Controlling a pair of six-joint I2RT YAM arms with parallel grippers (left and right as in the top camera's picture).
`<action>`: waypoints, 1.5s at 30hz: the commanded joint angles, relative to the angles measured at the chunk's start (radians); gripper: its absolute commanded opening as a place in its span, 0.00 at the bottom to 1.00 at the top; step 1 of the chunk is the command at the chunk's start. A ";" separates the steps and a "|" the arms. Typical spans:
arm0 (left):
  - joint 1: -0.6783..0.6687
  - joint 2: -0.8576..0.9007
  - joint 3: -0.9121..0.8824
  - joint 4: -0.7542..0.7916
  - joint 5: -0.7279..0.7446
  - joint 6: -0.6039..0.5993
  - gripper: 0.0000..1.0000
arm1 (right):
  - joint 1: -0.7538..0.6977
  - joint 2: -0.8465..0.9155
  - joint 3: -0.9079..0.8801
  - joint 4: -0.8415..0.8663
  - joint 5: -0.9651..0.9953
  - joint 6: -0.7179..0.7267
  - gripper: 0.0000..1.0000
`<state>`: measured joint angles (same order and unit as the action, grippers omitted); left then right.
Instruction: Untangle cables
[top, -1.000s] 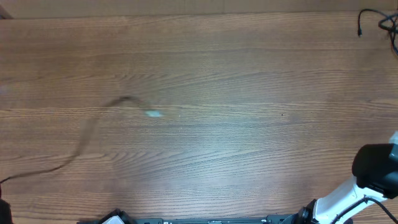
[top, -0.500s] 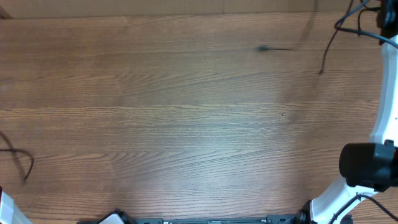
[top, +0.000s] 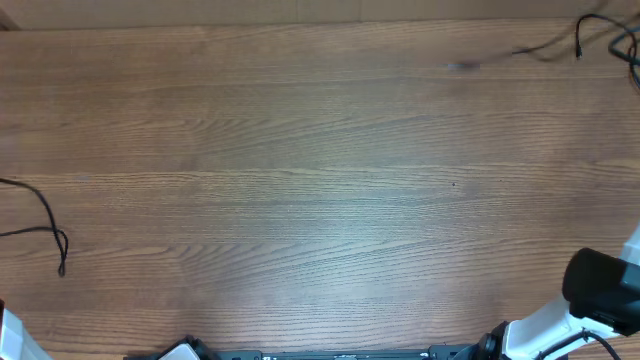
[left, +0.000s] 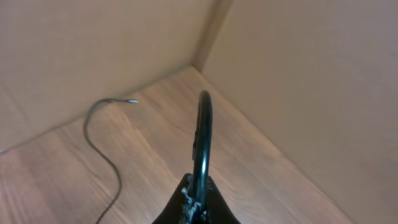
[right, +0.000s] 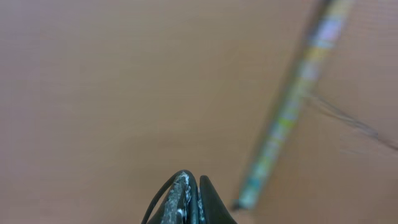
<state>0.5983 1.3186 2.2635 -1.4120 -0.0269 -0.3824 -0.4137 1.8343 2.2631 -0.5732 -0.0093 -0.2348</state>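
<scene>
From overhead, the wooden desk lies bare across its middle. One thin black cable curls in from its left edge, its bent loop pointing toward my side. A second cable sits in the far right corner, with a blurred dark streak trailing left from it. My right arm shows only as a dark joint at the near right corner; neither set of fingers appears in this view. In the left wrist view, my left fingers are pressed together on a black loop that arches up from between them. A loose strand snakes over the desk to their left, its plug tip near the cardboard wall. The right wrist view is blurred: my right fingers are pressed tight together. A thin dark line curves off their left side, and I cannot tell whether they grip it. A pale striped strip slants across the background.
</scene>
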 joint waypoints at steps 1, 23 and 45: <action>0.009 -0.003 0.004 0.005 0.076 0.024 0.04 | -0.071 -0.011 0.021 -0.024 0.034 -0.031 0.04; 0.009 -0.013 0.004 -0.035 0.137 0.028 0.04 | -0.290 0.171 -0.517 0.091 -0.170 0.078 0.04; 0.009 -0.027 0.004 -0.070 0.159 0.039 0.04 | -0.626 0.310 -0.541 0.212 -0.550 0.356 0.04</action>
<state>0.5983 1.3071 2.2635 -1.4792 0.1204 -0.3637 -1.0424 2.1349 1.7222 -0.3477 -0.4961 0.1669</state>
